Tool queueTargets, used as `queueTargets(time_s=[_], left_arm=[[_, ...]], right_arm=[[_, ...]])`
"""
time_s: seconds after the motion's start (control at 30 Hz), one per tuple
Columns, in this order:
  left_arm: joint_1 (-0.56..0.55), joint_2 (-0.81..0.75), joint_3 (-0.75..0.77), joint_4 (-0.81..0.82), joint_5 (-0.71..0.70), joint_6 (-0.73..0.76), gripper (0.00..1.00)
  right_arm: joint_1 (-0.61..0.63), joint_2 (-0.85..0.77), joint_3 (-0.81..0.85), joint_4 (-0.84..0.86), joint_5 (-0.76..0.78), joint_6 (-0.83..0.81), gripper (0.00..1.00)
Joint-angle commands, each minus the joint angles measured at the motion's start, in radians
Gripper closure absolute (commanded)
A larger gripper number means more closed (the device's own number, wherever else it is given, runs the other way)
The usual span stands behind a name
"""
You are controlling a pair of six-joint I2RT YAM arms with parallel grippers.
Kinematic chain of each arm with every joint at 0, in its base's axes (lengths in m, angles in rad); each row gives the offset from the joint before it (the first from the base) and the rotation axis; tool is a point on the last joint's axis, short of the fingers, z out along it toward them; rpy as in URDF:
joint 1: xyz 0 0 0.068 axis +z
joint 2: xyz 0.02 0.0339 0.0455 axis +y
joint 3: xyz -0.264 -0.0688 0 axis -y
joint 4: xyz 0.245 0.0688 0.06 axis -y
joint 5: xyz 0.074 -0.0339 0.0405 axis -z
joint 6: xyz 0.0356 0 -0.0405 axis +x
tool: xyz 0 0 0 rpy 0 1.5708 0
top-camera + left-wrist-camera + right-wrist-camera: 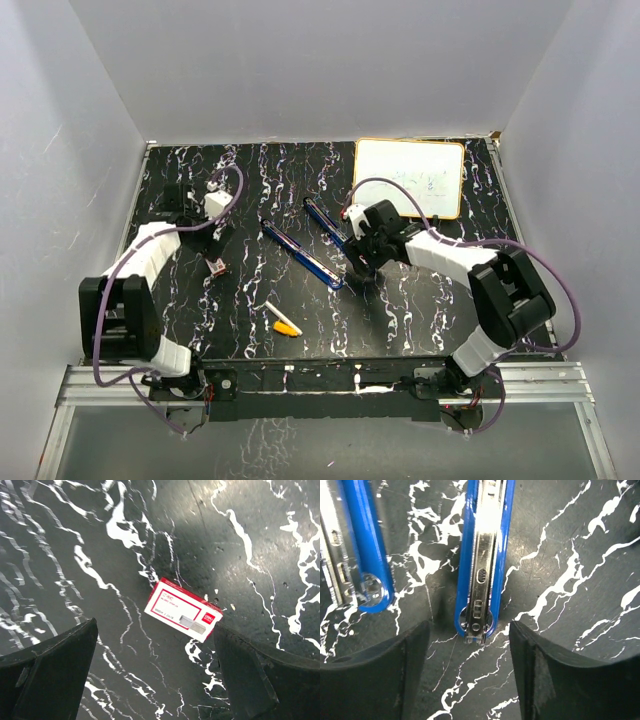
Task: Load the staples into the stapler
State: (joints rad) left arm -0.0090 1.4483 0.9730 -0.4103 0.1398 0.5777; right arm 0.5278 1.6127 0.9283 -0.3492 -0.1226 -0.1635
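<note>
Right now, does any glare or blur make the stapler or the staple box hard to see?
Right wrist view: glare whitens the upper metal channel of the stapler, and a second blue stapler at the left edge is soft. Left wrist view: the staple box is sharp, with a dull sheen on the table behind it. Top view: evenly lit.

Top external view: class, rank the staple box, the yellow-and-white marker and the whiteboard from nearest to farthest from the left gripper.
From the left gripper:
1. staple box, just toward the near edge from it, left side.
2. yellow-and-white marker, by the near edge, centre.
3. whiteboard, far right corner.
</note>
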Motion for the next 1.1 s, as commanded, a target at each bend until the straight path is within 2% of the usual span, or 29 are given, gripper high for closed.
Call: queueTargets(time_s=[0.0, 0.27, 0.43, 0.63, 0.8, 0.97, 1.07], left_arm=[[0.054, 0.074, 0.051, -0.091, 0.169, 0.054, 0.03], [0.122, 0.29, 0.182, -0.168, 0.282, -0.007, 0.03], [0.15, 0.358, 0.214, -0.245, 0.39, -0.041, 0.04], [0.15, 0.319, 0.175, -0.339, 0.431, -0.055, 0.12], [0.142, 0.274, 0.159, -0.463, 0.501, 0.014, 0.22], [0.094, 0.253, 0.13, -0.573, 0.527, 0.124, 0.26], [0.032, 0.231, 0.091, -0.561, 0.521, 0.167, 0.26]], right_arm=[[0.0, -0.104, 0.055, 0.014, -0.073, -0.076, 0.29], [0.001, -0.171, 0.064, -0.007, -0.098, -0.115, 0.27], [0.001, -0.202, 0.047, -0.014, -0.065, -0.125, 0.27], [0.001, -0.202, 0.066, -0.029, -0.023, -0.143, 0.27], [0.001, -0.179, 0.107, -0.048, -0.003, -0.16, 0.27], [0.001, -0.155, 0.121, -0.051, 0.021, -0.176, 0.27], [0.001, -0.143, 0.124, -0.051, 0.037, -0.183, 0.27]])
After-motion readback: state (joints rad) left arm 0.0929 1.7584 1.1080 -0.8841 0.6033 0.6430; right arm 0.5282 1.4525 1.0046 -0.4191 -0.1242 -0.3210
